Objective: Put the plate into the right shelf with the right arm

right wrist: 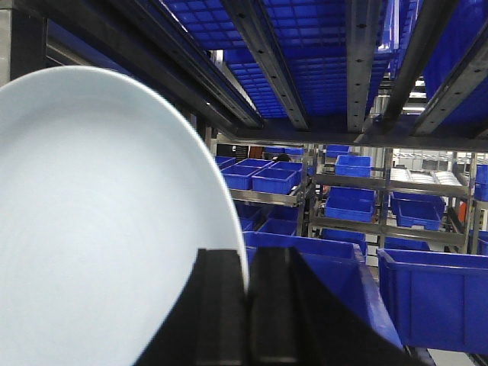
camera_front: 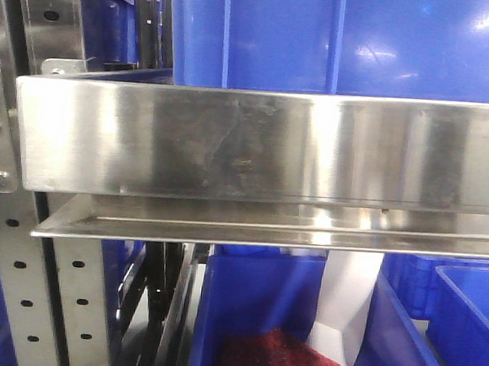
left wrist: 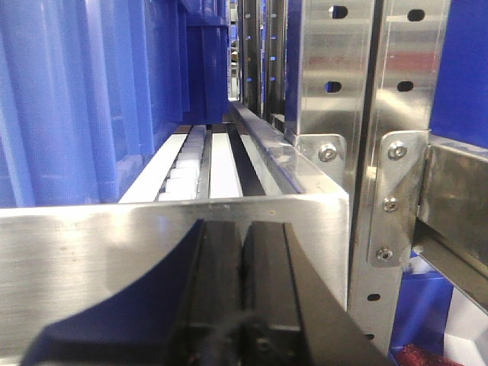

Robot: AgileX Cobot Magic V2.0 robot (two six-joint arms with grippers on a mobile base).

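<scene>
- Plate (right wrist: 99, 229): white with a pale-blue cast, glossy; fills the left half of the right wrist view; stands on edge, its face turned across the camera; not seen in the other two views.
- Right gripper (right wrist: 248, 305): dark jaws drawn together on the plate's rim, which runs down into the seam between them; the body of the plate lies wholly to the left of the jaws and rises above them, so its spread runs up and leftward from the grip.
- Left gripper (left wrist: 242, 305): jaws pressed together with nothing between them; sits just in front of a steel front lip (left wrist: 152, 252); white roller tracks (left wrist: 183, 164) run away behind that lip; no part in the carry.
- Shelf (camera_front: 264, 146): broad brushed-steel face across the front view; perforated upright (camera_front: 44, 303) at lower left; blue bins (camera_front: 341, 38) above and below.
- Shelf interior, right wrist view: dark rails (right wrist: 267, 61) and bin undersides overhead; more bins ahead and at lower right; the plate sits beneath that upper level.
- Judgement: carry phase, plate not yet set down; the landing surface is not shown; the coming move turns on the tall rim clearing the rails above, so lowering or tipping the plate flatter looks necessary; the right arm holds it and is the nearer.
</scene>
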